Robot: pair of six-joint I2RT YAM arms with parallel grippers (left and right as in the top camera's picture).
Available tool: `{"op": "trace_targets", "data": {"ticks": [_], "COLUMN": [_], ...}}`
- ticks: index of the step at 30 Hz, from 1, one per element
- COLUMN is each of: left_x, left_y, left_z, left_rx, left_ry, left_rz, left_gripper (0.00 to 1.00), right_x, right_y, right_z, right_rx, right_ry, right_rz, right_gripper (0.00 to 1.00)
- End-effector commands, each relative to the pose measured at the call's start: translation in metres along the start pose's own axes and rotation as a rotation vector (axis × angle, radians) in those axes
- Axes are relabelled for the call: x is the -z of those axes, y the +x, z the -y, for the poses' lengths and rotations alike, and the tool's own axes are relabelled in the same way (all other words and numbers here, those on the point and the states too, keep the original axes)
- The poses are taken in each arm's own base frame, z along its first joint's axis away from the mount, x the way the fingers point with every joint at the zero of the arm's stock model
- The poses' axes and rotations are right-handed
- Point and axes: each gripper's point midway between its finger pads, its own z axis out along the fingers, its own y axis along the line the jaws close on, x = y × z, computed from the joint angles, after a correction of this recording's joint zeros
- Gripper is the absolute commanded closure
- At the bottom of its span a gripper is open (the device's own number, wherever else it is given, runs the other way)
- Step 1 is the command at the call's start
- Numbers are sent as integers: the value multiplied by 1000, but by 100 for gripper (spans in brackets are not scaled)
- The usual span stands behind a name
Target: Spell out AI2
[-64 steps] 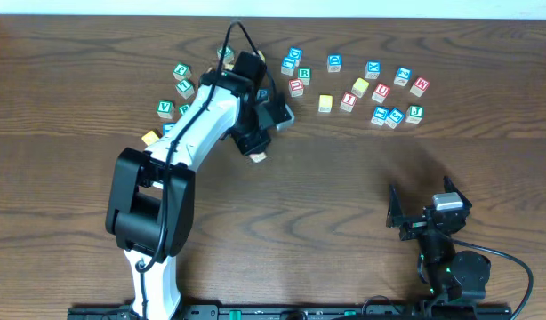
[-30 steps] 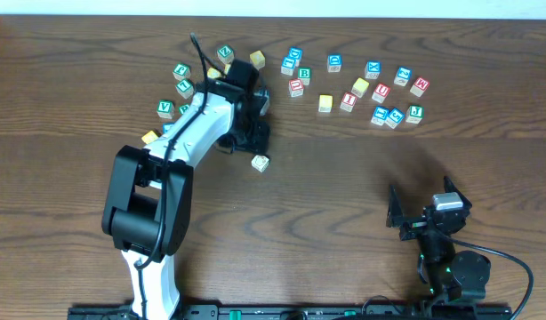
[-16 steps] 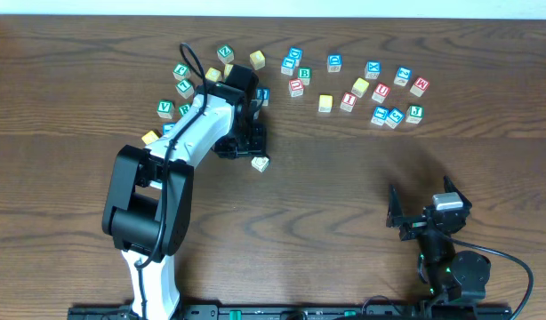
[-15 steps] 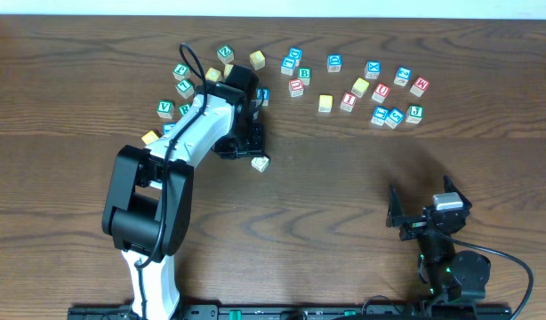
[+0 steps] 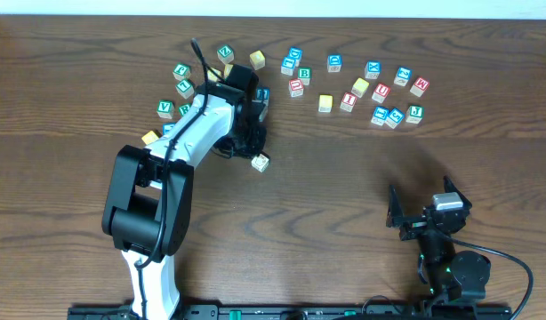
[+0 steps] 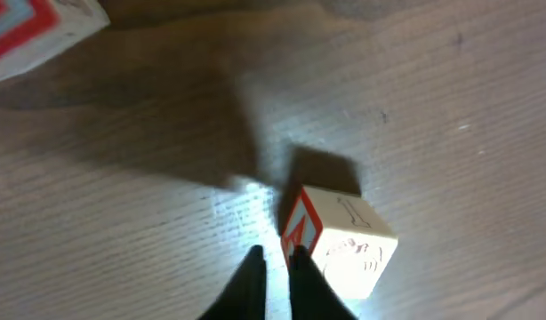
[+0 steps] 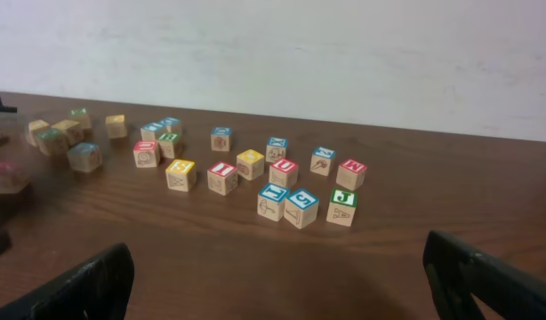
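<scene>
Left gripper sits low over the counter with its two dark fingers drawn nearly together and nothing between them. Just to the right of those fingers lies a pale wooden block resting on the wood. One face has a red border and a red letter that looks like an A, and that face is turned toward the fingers. Whether the nearer finger touches it I cannot tell. In the overhead view this block lies apart from the others, just below the end of the left arm.

Behind the gripper, part of a red-bordered block shows at the top corner of the wrist view. The left arm crosses a loose group of blocks: green ones on its far side, a yellow one close by its elbow, and a tan one near the back. More blocks spread to the right in a loose band, among them a red I, a plain yellow one and a green J farther to the right.

The near half of the counter, from the lone block toward the front edge, is bare wood. The right gripper rests near the front right, well away from the blocks, with its fingers spread wide. The blocks lie near the counter's back edge, which meets a white wall.
</scene>
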Motion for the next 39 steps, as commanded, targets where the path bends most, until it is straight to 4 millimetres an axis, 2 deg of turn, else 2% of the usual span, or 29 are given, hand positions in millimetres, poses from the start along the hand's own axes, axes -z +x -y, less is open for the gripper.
{"op": "trace_targets", "data": {"ticks": [1, 6, 11, 13, 16, 25, 32, 39], "left_x": [5, 6, 17, 27, 31, 16, -6, -11], "left_y": [9, 21, 18, 15, 16, 30, 30, 15], "left_z": [-1, 2, 16, 29, 47, 73, 67, 52], "left_rx": [-158, -161, -173, -236, -299, -423, -431, -384], "left_ry": [-4, 14, 87, 146, 233, 253, 209, 104], "left_rz": [-24, -71, -38, -4, 13, -31, -70, -31], "left_gripper": [92, 93, 92, 93, 93, 93, 93, 93], "right_x": [0, 0, 0, 0, 0, 0, 0, 0], "right_y": [2, 2, 2, 2, 2, 2, 2, 2], "right_z": [0, 0, 0, 0, 0, 0, 0, 0], "right_rx": [5, 5, 5, 5, 5, 5, 5, 5], "right_ry": [3, 3, 3, 3, 3, 3, 3, 3], "right_rz": [-5, -5, -5, -5, -5, -5, -5, -5], "right_gripper": [1, 1, 1, 1, 1, 1, 1, 1]}}
